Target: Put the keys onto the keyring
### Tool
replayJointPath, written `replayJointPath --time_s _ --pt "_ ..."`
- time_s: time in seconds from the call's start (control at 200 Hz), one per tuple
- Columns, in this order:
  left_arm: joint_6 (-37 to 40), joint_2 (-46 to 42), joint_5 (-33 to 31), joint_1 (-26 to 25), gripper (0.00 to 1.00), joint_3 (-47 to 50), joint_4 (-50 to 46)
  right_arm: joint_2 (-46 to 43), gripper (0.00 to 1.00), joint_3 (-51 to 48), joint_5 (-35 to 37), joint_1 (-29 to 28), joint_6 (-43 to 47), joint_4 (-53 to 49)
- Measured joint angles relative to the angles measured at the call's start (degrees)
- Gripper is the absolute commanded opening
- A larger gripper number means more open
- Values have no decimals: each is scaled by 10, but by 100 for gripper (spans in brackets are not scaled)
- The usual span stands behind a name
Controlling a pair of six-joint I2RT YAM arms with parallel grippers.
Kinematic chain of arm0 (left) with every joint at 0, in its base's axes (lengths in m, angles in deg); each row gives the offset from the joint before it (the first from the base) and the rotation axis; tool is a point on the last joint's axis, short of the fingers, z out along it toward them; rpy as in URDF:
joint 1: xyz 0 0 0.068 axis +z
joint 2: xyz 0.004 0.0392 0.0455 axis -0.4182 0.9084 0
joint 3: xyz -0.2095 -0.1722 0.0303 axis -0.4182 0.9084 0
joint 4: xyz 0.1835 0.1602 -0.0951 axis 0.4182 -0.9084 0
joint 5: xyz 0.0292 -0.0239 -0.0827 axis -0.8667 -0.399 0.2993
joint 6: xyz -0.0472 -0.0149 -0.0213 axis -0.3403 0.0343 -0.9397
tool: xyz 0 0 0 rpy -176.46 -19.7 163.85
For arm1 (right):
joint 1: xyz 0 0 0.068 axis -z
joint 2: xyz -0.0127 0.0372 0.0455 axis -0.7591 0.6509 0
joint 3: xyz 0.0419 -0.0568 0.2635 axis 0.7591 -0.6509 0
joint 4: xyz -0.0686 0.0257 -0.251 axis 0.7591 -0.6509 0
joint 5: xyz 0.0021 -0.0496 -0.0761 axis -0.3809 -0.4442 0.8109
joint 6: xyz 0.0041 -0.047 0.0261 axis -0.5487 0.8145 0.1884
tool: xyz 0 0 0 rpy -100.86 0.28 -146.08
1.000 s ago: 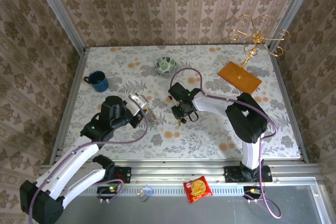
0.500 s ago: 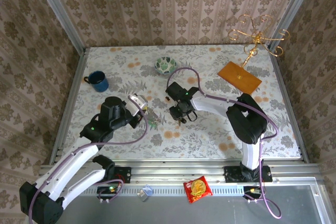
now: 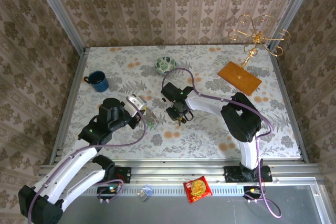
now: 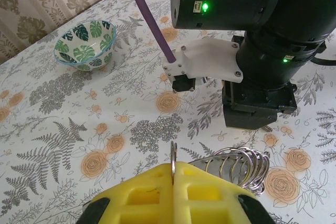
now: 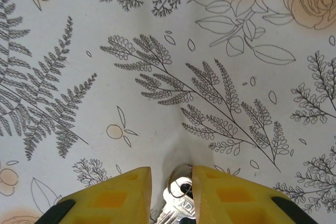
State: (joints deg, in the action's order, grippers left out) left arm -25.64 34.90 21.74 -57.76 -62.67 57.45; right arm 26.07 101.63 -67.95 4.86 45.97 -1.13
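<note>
My left gripper [image 4: 173, 167] [image 3: 146, 116] is shut on the keyring [image 4: 172, 156], a thin silver ring held edge-on that pokes up between the yellow pads. A bunch of silver rings [image 4: 242, 165] hangs at its right side. A silver key [image 5: 178, 203] with a small wire ring on its head lies on the table between the yellow fingers of my right gripper [image 5: 171, 174] [image 3: 179, 118]. Those jaws stand apart: the right finger touches the small ring, the left one is clear of it. In the left wrist view, the right gripper's black body [image 4: 257, 98] hangs just beyond the keyring.
A leaf-patterned bowl [image 3: 165, 65] [image 4: 85, 44] sits at the back centre and a blue mug [image 3: 97, 81] at the left. An orange board [image 3: 239, 77] and a gold stand [image 3: 257, 38] are at the back right. A snack packet [image 3: 197, 188] lies on the near ledge.
My right gripper has slid left across the table, closer to the left gripper, with the key still between its fingers. The left gripper has kept its hold and barely shifted.
</note>
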Motion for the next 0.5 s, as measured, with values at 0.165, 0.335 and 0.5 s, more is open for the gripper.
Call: replayJointPath --time_s 0.165,0.335,0.5 --pt "0 0 0 0 0 0 0 6 24 6 8 0 5 -10" --pt "0 0 0 0 0 0 0 15 26 20 10 0 9 -21" --pt "0 0 0 0 0 0 0 23 28 29 10 0 11 -25"
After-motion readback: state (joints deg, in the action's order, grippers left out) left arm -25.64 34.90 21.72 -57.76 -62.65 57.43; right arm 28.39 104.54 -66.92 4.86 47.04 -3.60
